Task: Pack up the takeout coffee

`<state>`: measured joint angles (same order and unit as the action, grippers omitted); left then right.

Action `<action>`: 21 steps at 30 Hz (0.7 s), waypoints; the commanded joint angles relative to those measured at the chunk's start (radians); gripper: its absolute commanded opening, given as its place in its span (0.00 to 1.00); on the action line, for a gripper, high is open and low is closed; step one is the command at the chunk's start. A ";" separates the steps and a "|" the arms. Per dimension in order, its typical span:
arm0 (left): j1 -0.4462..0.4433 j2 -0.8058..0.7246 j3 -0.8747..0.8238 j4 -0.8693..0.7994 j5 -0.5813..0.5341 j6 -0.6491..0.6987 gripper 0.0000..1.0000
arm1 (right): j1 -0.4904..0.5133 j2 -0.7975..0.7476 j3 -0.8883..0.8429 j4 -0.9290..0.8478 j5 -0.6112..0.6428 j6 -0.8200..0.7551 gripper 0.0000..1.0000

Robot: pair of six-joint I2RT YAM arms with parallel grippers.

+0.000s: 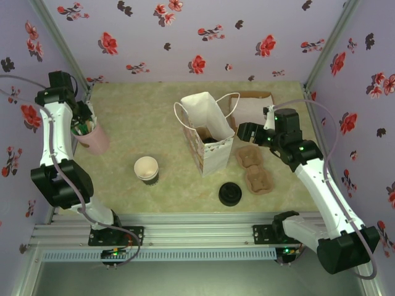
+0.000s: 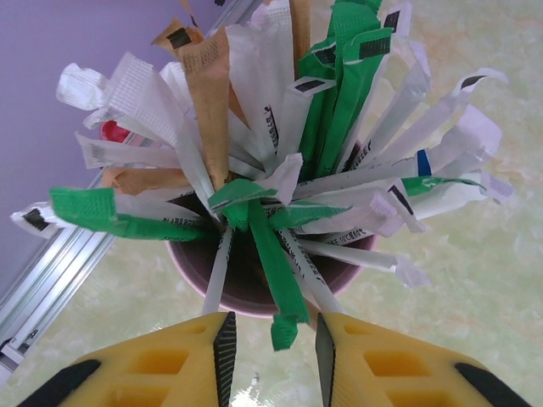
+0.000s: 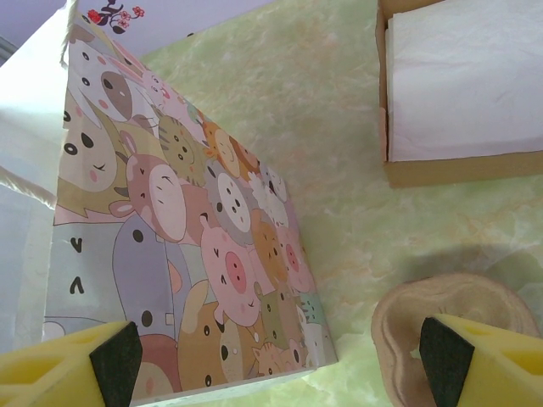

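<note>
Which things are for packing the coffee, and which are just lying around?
For the job, probably:
- bag
- packets in the pink cup; a green one hangs between the left gripper fingers
- maybe napkins and carriers

Just lying about, it seems:
- cup stack
- loose lids

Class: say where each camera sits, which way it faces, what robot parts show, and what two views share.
Top external: above and behind, looking down on the table; left arm, right arm show.
Left wrist: on the left arm, looking into the sachet cup; left gripper below.
Right wrist: on the right arm, looking at the cartoon bag; right gripper open.
Shared: top and right wrist both show the cartoon bag.
</note>
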<state>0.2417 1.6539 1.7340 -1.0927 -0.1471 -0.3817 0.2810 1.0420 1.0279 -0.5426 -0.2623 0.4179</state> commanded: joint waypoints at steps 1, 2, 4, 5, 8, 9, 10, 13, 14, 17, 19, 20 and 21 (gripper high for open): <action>0.007 0.016 0.033 0.008 0.004 0.014 0.30 | -0.011 0.007 -0.002 0.020 0.000 -0.024 0.87; 0.008 0.020 0.036 0.010 0.004 0.014 0.29 | -0.010 0.010 -0.001 0.020 0.000 -0.024 0.87; 0.010 0.028 0.039 0.011 0.004 0.017 0.28 | -0.010 0.007 -0.002 0.020 0.001 -0.024 0.87; 0.011 0.031 0.042 0.011 0.004 0.017 0.26 | -0.011 0.007 0.001 0.020 0.000 -0.026 0.87; 0.015 0.038 0.038 0.017 0.004 0.020 0.24 | -0.010 0.005 0.001 0.018 0.000 -0.025 0.87; 0.016 0.040 0.037 0.019 0.004 0.020 0.24 | -0.010 0.006 0.000 0.017 0.000 -0.025 0.87; 0.018 0.042 0.036 0.020 0.004 0.021 0.24 | -0.011 0.004 0.002 0.015 0.000 -0.027 0.87; 0.018 0.045 0.036 0.023 0.007 0.021 0.21 | -0.012 0.001 0.000 0.015 0.001 -0.028 0.87; 0.018 0.046 0.037 0.023 0.006 0.023 0.19 | -0.012 0.003 0.002 0.013 0.000 -0.027 0.87; 0.018 0.044 0.041 0.021 0.007 0.027 0.13 | -0.012 -0.002 0.003 0.012 -0.001 -0.028 0.87; 0.017 0.037 0.043 0.019 0.006 0.030 0.08 | -0.012 -0.003 0.002 0.012 -0.003 -0.028 0.87; 0.018 0.029 0.044 0.015 0.006 0.033 0.05 | -0.012 -0.004 0.001 0.013 -0.004 -0.028 0.87; 0.018 0.025 0.044 0.012 0.006 0.034 0.03 | -0.012 -0.004 0.001 0.014 -0.003 -0.027 0.87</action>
<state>0.2501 1.6878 1.7458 -1.0740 -0.1455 -0.3630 0.2790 1.0431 1.0279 -0.5430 -0.2626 0.4129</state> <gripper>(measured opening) 0.050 0.868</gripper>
